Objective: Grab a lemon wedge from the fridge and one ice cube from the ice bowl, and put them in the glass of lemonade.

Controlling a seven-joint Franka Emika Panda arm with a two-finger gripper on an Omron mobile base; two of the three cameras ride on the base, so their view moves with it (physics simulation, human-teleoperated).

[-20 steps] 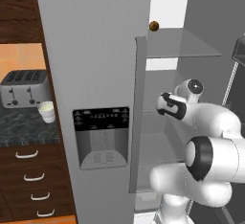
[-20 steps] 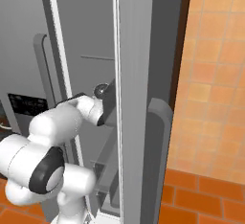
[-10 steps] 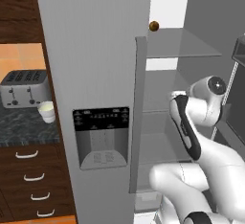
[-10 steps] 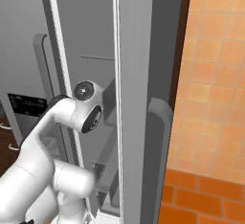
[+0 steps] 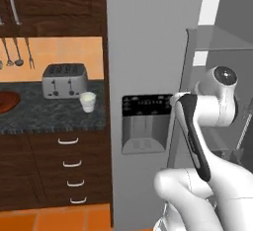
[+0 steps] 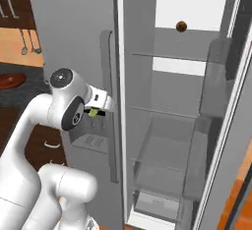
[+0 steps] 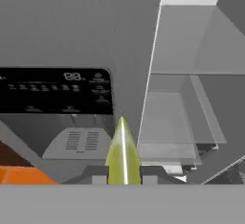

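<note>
Yellow-green lemon wedge (image 7: 123, 155) sits clamped in the tool (image 6: 97, 110).

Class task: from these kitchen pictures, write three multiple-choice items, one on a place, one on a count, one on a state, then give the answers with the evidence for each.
1. Where does the small whitish cup of pale yellow lemonade stand?
A. on a fridge shelf
B. on the dark counter beside the silver toaster
C. on the floor

2. How many drawer handles show below that counter in the left base view?
A. two
B. four
C. six

3. What is the state of the tool?
A. wide open, holding nothing
B. closed on the brown ball
C. closed on the small yellow-green lemon wedge

Answers:
1 B: the cup sits on the counter just right of the toaster.
2 B: four white handles line up one above another.
3 C: the hand view shows the wedge between the fingertips, in front of the tall grey fridge and its black dispenser panel.
</note>
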